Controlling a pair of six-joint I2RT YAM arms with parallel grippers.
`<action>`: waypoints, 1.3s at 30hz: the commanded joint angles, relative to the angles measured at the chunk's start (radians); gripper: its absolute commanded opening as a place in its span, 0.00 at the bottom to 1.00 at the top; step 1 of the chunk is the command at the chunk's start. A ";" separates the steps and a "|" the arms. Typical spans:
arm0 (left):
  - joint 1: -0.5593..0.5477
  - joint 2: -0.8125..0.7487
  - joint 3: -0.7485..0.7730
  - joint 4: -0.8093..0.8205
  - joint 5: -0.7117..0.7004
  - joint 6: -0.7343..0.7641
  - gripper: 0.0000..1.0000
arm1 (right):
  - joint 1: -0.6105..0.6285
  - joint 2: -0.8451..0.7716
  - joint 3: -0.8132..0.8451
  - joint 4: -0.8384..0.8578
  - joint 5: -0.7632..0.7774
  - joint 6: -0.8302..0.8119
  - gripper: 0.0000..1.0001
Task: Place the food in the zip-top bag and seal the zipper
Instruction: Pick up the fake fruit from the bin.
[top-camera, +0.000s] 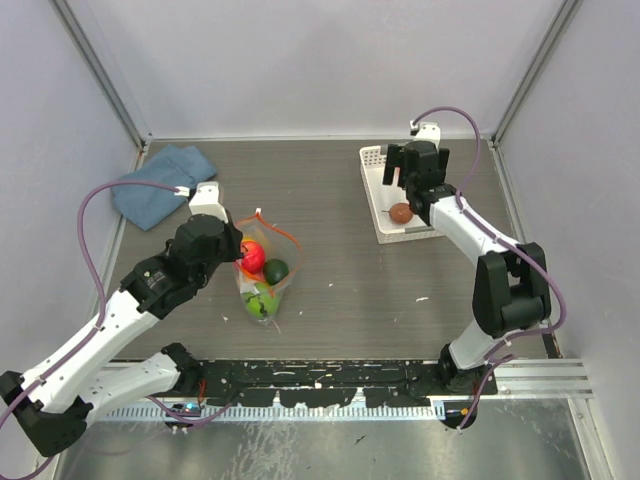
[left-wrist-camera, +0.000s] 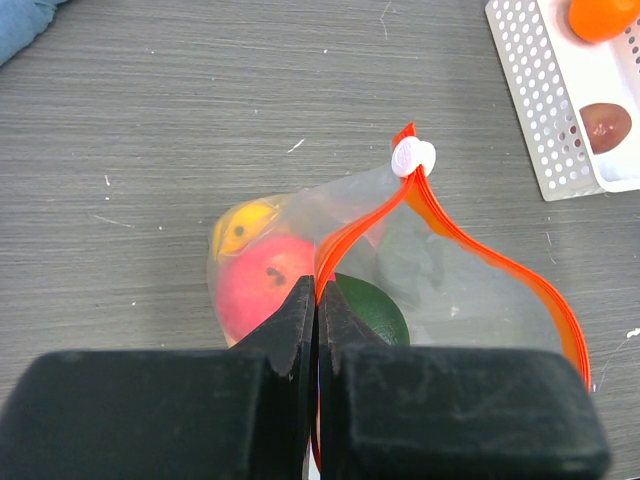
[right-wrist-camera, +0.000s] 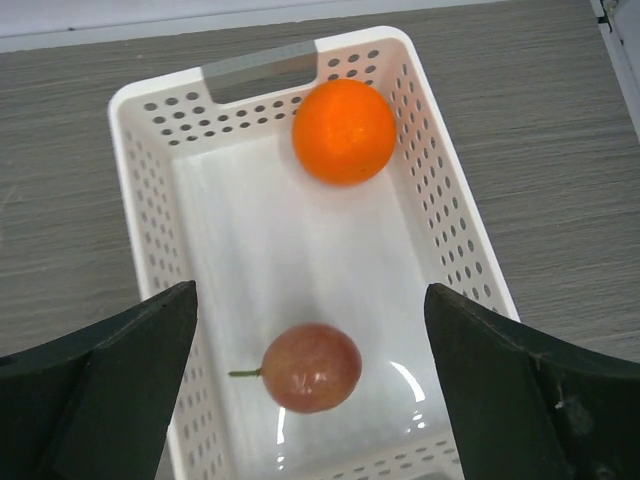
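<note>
Clamped on the red-orange zipper strip (left-wrist-camera: 487, 252) of the limp clear plastic bag (left-wrist-camera: 450, 300) sits my left end effector (left-wrist-camera: 317, 300); my right end effector (right-wrist-camera: 310, 325), spread wide, should straddle the probably slick small orange round fruit (right-wrist-camera: 312, 366).

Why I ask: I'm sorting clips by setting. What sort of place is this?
Probably a robot test cell, not a kitchen: the left arm and right arm are mounted on a rail at the table's edge, plain walls box it in, and the fruit looks like toys.
</note>
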 joint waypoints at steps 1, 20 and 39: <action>0.001 0.006 0.007 0.046 -0.023 0.009 0.00 | -0.052 0.071 0.043 0.170 0.002 -0.003 1.00; 0.001 0.025 0.004 0.051 -0.049 0.018 0.00 | -0.145 0.513 0.356 0.204 -0.111 -0.149 1.00; 0.000 0.036 0.004 0.052 -0.060 0.023 0.00 | -0.159 0.708 0.516 0.189 -0.060 -0.210 1.00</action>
